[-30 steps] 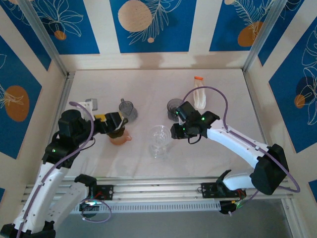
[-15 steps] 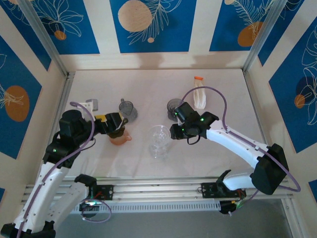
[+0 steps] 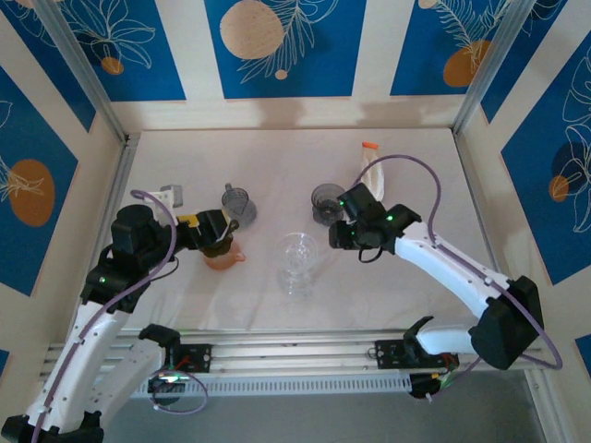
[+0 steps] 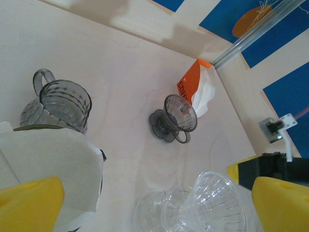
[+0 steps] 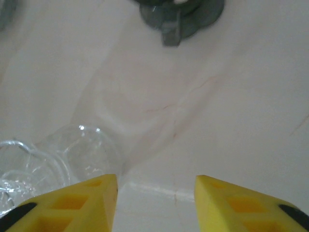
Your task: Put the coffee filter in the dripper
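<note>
Table (image 3: 277,166): right gripper (image 5: 155,188) retreated from clear dripper (image 3: 297,261), spread wider (left gripper (image 3: 222,238) spread).

You see left gripper (image 4: 154,195) with jaws wide apart, yellow fingers (image 4: 29,205) at both lower corners. White filter (image 4: 58,162) just above finger at lower left, contact unclear. Grey mug (image 4: 63,104) behind filter. Grey dripper (image 4: 176,116) mid-table (image 4: 120,63), orange-white packet (image 4: 195,84) just beyond. Clear dripper (image 4: 217,205) low centre, between fingers.
</note>
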`<state>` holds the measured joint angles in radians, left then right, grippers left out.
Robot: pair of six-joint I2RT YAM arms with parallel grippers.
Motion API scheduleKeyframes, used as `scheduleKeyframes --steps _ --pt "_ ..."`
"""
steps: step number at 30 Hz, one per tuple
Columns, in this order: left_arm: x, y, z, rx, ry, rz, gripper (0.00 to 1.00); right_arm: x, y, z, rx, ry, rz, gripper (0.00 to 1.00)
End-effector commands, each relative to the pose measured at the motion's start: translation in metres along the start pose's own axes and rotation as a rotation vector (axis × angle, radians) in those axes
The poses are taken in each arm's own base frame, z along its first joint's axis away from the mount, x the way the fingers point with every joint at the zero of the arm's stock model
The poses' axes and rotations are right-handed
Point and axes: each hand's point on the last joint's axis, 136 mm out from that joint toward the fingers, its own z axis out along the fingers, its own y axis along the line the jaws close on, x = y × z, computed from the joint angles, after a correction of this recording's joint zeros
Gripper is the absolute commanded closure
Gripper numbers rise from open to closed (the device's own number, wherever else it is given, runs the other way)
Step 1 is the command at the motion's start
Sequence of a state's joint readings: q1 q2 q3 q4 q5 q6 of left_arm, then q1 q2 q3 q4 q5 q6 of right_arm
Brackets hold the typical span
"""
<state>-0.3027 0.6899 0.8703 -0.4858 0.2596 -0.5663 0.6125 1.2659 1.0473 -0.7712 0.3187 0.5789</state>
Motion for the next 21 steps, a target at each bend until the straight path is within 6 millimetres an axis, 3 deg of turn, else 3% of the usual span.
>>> scheduleKeyframes --steps 1,4,7,15,21 --pt "-0.007 0.004 0.001 -0.013 -0.04 0.001 0.0 -0.046 -0.005 -0.03 -0.01 -0.166 0.04 0.49" --pt "-0.009 0.004 0.003 -0.007 -0.044 -0.003 0.0 -0.085 -0.015 -0.043 0.006 -0.264 0.071 0.46" --pt "-0.01 0.002 0.004 0.002 -0.044 -0.006 0.0 -0.121 -0.035 -0.04 0.064 -0.305 0.103 0.47" --pt "-0.009 0.001 0.006 0.013 -0.039 -0.005 0.0 -0.184 -0.081 0.016 0.233 -0.234 0.108 0.68" --pt "-0.007 0.001 0.008 0.015 -0.031 -0.005 0.0 -0.213 -0.101 0.045 0.203 -0.218 0.159 0.71"
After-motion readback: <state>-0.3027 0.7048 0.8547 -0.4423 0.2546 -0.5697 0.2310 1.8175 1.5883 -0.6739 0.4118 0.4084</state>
